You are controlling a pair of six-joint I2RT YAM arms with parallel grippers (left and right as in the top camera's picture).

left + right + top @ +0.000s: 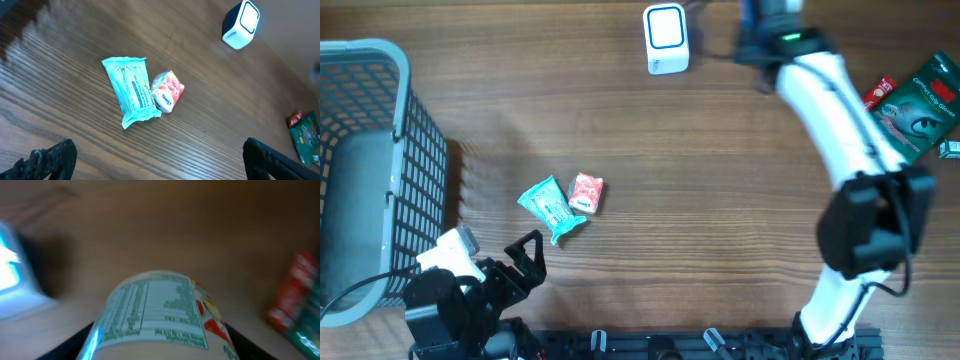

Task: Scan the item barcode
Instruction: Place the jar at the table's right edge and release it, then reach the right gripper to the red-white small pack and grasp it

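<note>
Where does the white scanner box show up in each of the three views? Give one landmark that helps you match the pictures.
Overhead: the scanner box stands at top centre.
Left wrist: the box is at top right.
Right wrist: the box is a blur at the left edge, left of the can in the claw.
Shared landmark: the red packet, far right in every view.
</note>
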